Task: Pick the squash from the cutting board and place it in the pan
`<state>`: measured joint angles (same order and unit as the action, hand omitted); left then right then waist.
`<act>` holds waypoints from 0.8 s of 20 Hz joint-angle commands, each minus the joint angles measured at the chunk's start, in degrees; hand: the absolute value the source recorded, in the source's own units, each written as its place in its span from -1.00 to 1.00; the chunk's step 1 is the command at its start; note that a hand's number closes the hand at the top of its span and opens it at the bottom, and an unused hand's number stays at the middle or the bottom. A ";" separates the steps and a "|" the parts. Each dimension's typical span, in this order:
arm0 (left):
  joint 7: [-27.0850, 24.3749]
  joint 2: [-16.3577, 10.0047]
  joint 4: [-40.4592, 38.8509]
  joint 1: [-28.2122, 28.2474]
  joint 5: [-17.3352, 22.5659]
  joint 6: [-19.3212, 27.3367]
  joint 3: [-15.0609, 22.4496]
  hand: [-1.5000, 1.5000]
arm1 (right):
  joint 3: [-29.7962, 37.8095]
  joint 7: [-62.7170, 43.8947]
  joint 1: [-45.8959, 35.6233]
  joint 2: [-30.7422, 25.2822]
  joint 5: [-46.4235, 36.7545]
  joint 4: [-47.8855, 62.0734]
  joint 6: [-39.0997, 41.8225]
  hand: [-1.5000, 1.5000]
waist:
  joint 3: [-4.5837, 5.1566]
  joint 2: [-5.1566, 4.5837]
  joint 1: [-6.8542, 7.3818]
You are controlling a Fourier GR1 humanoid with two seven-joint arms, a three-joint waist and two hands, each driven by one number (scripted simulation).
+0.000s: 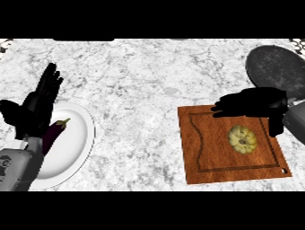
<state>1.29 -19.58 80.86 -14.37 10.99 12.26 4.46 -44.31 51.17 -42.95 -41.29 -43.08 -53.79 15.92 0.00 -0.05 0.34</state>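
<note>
A pale yellow, ribbed squash (242, 139) lies on the wooden cutting board (205, 157) at the right of the counter. My right hand (258, 104) hovers over the board's far edge, just beyond the squash, fingers relaxed and spread to the left, thumb hanging down beside the squash; it holds nothing. The dark grey pan (279, 71) sits at the far right, behind that hand. My left hand (34, 105) rests at the left with fingers straight and pointing up.
A white plate (76, 143) at the left holds a dark purple eggplant (53, 134), partly behind my left forearm. Marble counter stretches between the plate and the board. Patterned floor shows at the top corners.
</note>
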 commanded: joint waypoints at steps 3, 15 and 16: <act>1.58 0.23 1.66 1.60 -1.00 -0.70 -1.09 0.00 | 1.14 4.06 2.02 0.76 -4.22 0.98 3.20 -1.00 | 0.00 0.08 -0.01; 1.73 1.27 2.02 1.50 -2.50 -1.93 -2.19 0.00 | 0.83 11.36 3.62 4.39 -8.65 4.75 -4.84 1.00 | -0.02 -0.03 0.14; 1.66 1.21 2.29 1.73 -1.93 -2.38 -2.40 0.00 | 2.64 -1.05 6.77 5.87 -6.13 -0.30 -0.09 1.00 | 0.02 0.23 -0.57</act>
<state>2.19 -18.35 82.31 -13.13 9.19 10.35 2.43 -43.13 54.73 -39.89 -37.61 -49.54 -52.22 11.94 0.24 0.24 0.37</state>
